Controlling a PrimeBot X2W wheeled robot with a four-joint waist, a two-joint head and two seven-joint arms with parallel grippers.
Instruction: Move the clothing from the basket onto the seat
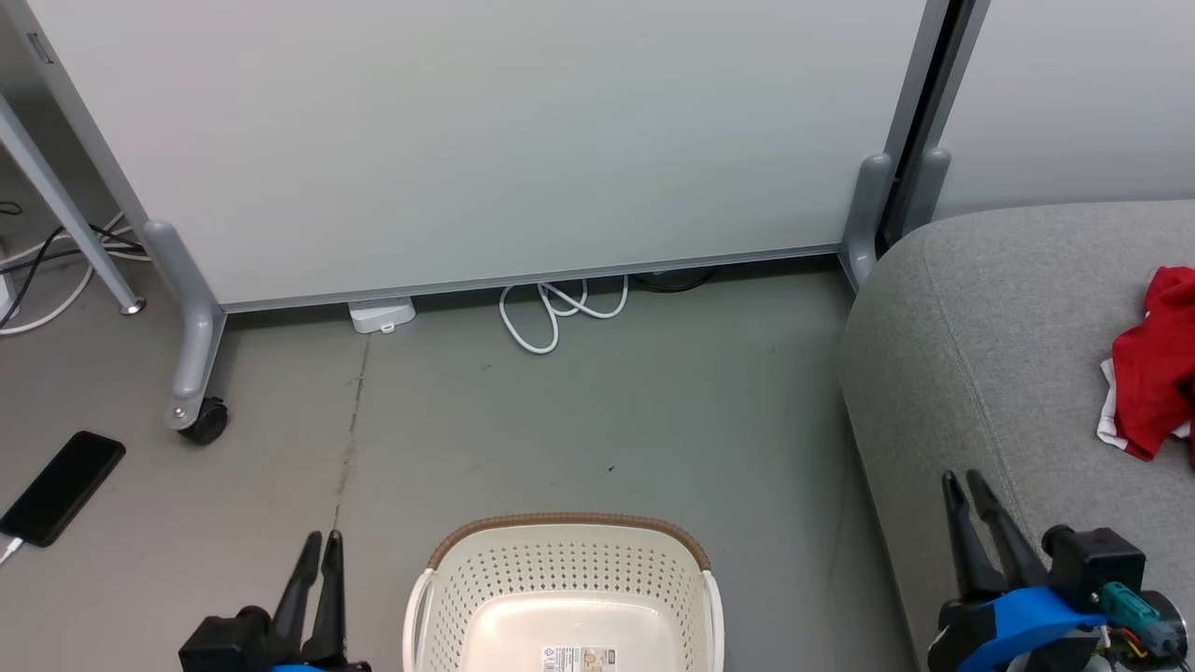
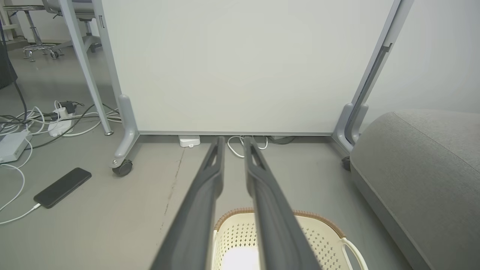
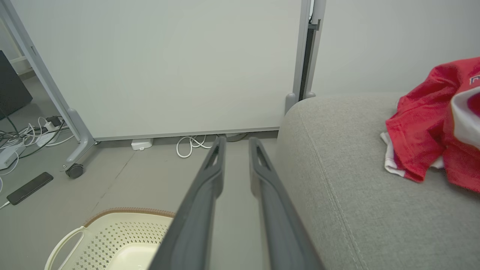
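While on floor (image 1: 607,420), basket (image 1: 569,521) with sticker (image 1: 579,659)

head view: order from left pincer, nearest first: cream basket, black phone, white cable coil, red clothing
1. Cream perforated plastic basket, just right of the left pincer
2. Flat black phone, on the floor left
3. White coiled cable, under the panel
4. Bright-red fabric clothing, on the grey seat, far right
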